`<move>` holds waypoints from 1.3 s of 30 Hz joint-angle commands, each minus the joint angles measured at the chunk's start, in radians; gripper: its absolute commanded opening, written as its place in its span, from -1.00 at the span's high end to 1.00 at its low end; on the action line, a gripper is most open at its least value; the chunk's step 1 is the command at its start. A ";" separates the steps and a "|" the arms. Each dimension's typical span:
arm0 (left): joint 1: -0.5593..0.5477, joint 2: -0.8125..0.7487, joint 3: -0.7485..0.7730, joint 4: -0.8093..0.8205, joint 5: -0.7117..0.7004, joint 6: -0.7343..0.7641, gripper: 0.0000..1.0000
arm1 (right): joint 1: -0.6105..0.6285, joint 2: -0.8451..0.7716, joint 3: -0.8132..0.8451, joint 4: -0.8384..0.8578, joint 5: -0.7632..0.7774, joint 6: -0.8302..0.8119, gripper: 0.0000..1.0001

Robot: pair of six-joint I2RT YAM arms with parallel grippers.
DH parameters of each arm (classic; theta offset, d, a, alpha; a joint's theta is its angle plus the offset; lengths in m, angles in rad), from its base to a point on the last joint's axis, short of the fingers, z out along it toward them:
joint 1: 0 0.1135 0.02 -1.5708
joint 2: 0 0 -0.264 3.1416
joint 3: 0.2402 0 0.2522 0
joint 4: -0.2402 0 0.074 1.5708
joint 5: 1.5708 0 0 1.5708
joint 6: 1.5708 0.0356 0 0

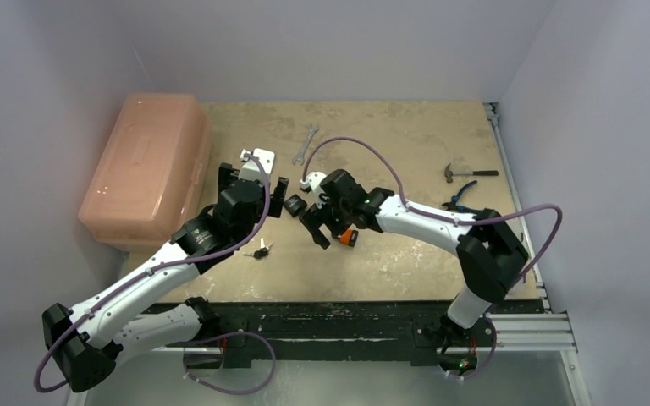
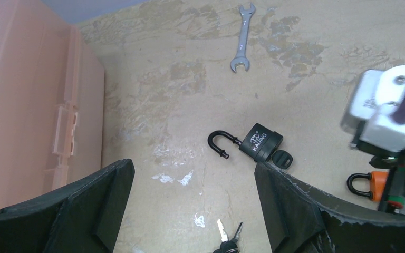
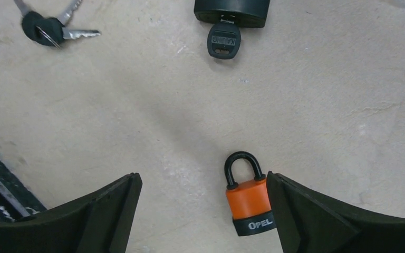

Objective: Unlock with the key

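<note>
At the left of the top view lies a pink box [image 1: 148, 165]. Just right of it the left gripper [image 2: 192, 211] hangs above the surface [image 2: 163, 95], spread wide and holding nothing. Low in its wrist frame, between its fingers [image 2: 100, 205], a key bunch [image 2: 229, 237] lies loose. Right of centre in that frame the black lock [image 2: 262, 141] lies flat, its shackle [image 2: 219, 143] swung out to the left with one end free. The key [image 2: 280, 158] sits in the lock's lower right end, so this lock looks opened. Further right, the right gripper [image 3: 203, 211] is wide and empty too. The black lock lies at the top edge of its frame, and an orange lock [image 3: 248, 203], shackle closed, lies low in the frame just beside the right-hand finger; whether they touch I cannot tell. The step in hand seems to be bringing the right gripper to the orange lock to grip it. The right arm should line its open fingers up with the orange lock before going down, so the finger neither drags the orange lock nor knocks the key. To open the orange lock, take a key from the bunch by its head and pin the lock's body before turning.
</note>
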 commanded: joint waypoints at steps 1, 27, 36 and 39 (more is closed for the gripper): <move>0.005 0.005 0.006 0.008 0.002 0.014 -0.83 | 0.001 0.103 0.145 -0.157 0.024 -0.140 -0.98; 0.006 0.034 0.006 0.008 0.009 0.018 -0.81 | -0.086 0.223 0.129 -0.255 0.172 0.069 -0.60; 0.005 0.042 0.008 0.007 0.010 0.018 -0.80 | -0.086 0.180 0.049 -0.278 0.160 0.126 -0.04; 0.006 0.045 0.008 0.007 0.010 0.019 -0.79 | -0.078 0.172 0.030 -0.285 0.158 0.140 0.14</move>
